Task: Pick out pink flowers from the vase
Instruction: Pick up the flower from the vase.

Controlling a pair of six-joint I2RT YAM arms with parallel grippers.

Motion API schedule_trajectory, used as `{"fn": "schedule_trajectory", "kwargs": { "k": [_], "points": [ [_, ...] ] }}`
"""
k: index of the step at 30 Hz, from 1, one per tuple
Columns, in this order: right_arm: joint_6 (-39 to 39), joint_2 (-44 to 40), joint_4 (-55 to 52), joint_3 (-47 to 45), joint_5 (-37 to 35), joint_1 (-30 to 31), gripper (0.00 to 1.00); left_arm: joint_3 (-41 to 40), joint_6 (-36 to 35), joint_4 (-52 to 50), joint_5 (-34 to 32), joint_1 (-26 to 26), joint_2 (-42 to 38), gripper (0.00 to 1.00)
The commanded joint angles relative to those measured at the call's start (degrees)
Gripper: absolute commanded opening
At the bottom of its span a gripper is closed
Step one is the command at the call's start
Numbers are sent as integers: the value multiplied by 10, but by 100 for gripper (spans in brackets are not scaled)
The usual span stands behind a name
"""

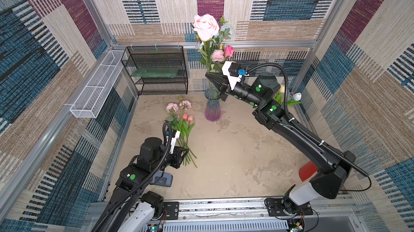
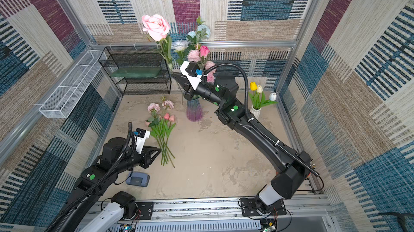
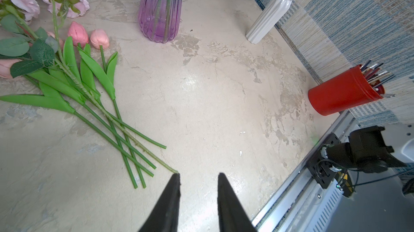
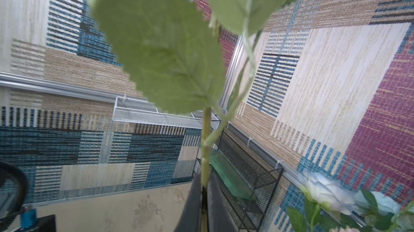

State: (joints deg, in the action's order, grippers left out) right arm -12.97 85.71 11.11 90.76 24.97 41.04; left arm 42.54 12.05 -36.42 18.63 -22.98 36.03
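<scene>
1. In both top views the right pincer [image 1: 208, 75] [image 2: 174, 75] is raised near the mouth of the glass vase [image 1: 212, 107] [image 2: 194, 111]. It is clamped on the stem of a big pink rose [image 1: 206, 27] [image 2: 156, 27], whose head stands high above it. More pink flowers [image 1: 220, 54] [image 2: 194, 55] stand in the vase bunch just beside that pincer.
2. In both top views a pile of pink blooms [image 1: 185, 116] [image 2: 166, 116] lies flat on the table [image 1: 235, 152] [image 2: 212, 163], near the vase. The left pincer [image 1: 187, 151] [image 2: 160, 150] hovers well above the stem ends.
3. In the left wrist view the left pincer [image 3: 198, 174] is partly open and holds nothing. One fingertip [image 3: 177, 178] hovers above the cut end of a stem. A white vase [image 3: 268, 15] and a red cup [image 3: 340, 94] stand well apart from the pile.
4. In the right wrist view the right pincer [image 4: 205, 176] is pressed tight on the green stem [image 4: 206, 130]. A large leaf [image 4: 161, 47] fills much of the picture.
</scene>
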Motion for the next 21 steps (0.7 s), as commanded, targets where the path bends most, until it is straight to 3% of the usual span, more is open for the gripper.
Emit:
{"fn": "schedule_trajectory", "kwargs": {
  "k": [1, 5, 12, 18, 21],
  "points": [
    [29, -55, 40, -77, -22, 21, 0, 5, -13, 13, 37, 1, 6, 34],
    [52, -123, 91, -199, -43, 42, 0, 6, -6, 30, 68, 0, 3, 35],
    [151, -174, 108, -317, -55, 50, 0, 20, -3, 108, 118, -20, 16, 41],
    [233, -198, 168, -394, -39, 54, 0, 69, -44, 163, 84, -63, 78, 49],
    [263, -208, 191, -417, -43, 61, 0, 96, -44, 203, 100, -75, 120, 50]
  ]
}}
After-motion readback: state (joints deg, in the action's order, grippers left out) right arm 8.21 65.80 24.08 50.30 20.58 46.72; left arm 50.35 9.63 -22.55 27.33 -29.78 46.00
